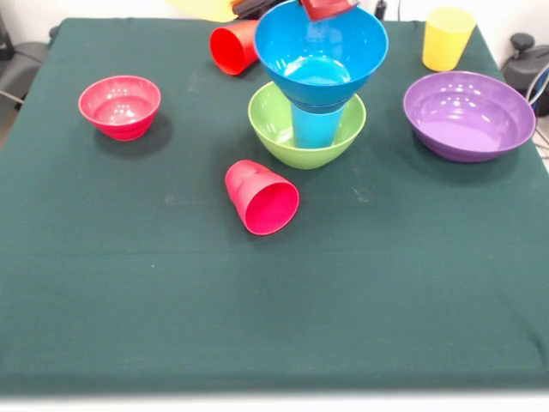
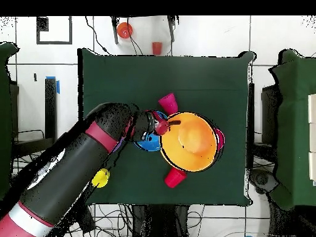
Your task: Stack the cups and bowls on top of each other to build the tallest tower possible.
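My claw [image 2: 162,126] is clamped on the rim of the huge orange bowl [image 2: 188,141], holding it high, I judge so it clears the tower [image 1: 316,86]. Directly beneath the claw, the blue bowl [image 1: 322,47] sits on the light blue cup [image 1: 316,127] inside the green bowl [image 1: 283,129]. That narrow cup makes a risky base for so wide a bowl.

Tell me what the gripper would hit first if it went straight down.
Most likely the blue bowl, perched on the light blue cup in the green bowl; the gripper hangs over its rim, though depth is unclear.
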Available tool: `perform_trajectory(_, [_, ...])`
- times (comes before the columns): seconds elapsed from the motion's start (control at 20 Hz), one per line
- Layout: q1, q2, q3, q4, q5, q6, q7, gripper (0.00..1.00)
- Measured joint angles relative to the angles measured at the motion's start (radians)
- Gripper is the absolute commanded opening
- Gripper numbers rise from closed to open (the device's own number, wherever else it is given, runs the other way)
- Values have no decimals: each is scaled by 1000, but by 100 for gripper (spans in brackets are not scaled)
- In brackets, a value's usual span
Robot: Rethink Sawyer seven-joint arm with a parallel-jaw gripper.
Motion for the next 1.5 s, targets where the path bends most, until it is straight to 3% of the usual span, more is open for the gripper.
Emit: perform_trajectory(1.5, [0,-48,57,30,111,0,0,0])
